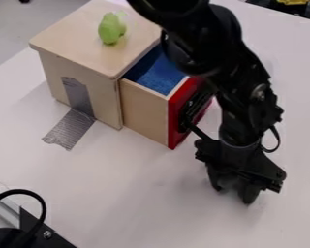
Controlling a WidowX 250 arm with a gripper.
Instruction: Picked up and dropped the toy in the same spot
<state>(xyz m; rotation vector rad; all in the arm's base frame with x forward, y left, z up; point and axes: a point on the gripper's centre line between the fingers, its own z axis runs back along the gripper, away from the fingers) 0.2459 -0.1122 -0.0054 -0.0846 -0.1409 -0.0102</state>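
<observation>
Holding the gripper (pixel 234 187) low at the right, showing the green toy (pixel 112 29) on the box (pixel 55 72)

Starting nearest, in the lower left corner: showing a looped black cable (pixel 36 197) and dark equipment (pixel 44 236), with a pale metal bar (pixel 8 214) just beside. Hanging right of centre in the lower half, pointing the gripper down over the worktop (pixel 128 179), with jaws standing apart. Running silver tape (pixel 70 128) from the side of the box onto the worktop, at left of centre. Jutting from the box near the centre, showing a pulled-out drawer (pixel 143 114) with a red front and blue inside. Slanting down from the top edge, passing the black arm (pixel 239 87) in front of part of the drawer. Resting the green toy on the box's flat top, upper left, well apart from the gripper. Showing grey floor (pixel 15 29) beyond, at the upper left edge, and something yellow (pixel 293 2) at the upper right edge.
</observation>
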